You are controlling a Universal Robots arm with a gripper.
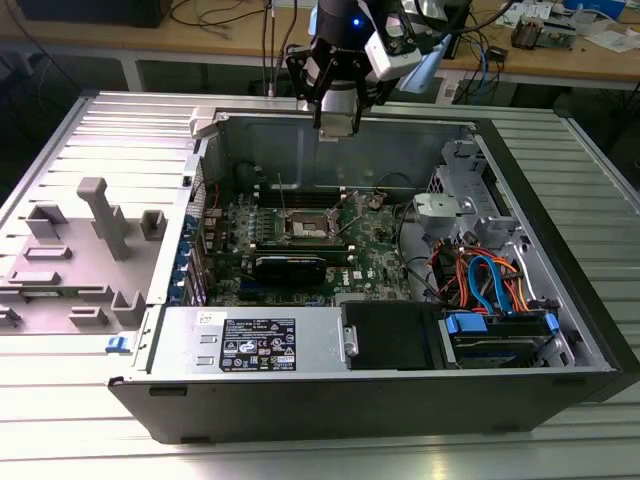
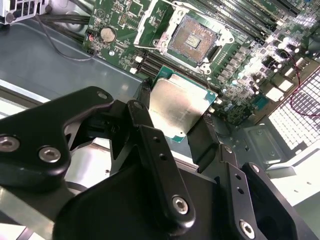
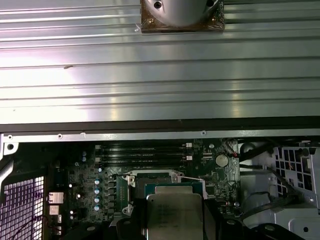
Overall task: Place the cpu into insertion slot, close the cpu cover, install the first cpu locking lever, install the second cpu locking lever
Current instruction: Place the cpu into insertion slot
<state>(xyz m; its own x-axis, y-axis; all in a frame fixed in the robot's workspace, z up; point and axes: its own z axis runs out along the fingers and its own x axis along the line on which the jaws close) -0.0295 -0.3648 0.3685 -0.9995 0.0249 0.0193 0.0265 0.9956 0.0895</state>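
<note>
My gripper (image 2: 177,115) is shut on the cpu (image 2: 180,106), a flat square chip with a dull silver top, held by two opposite edges between black fingers (image 2: 146,97). In the first wrist view the cpu (image 3: 174,216) hangs over the green board. The insertion slot (image 2: 192,36) lies below and apart from the chip, its brownish pin field bare. The silver cpu cover (image 2: 151,22) sits swung aside at the slot's edge. In the exterior view the gripper (image 1: 337,125) hovers above the case's back wall, higher than the slot (image 1: 310,232).
The open computer case (image 1: 560,300) lies on a ribbed metal table. Two thin wire levers (image 1: 281,195) stand up by the slot. Black memory slots (image 2: 240,17), a coin battery (image 2: 107,34), a black card (image 1: 290,266), a drive cage (image 1: 470,200) and coloured cables (image 1: 490,280) surround it.
</note>
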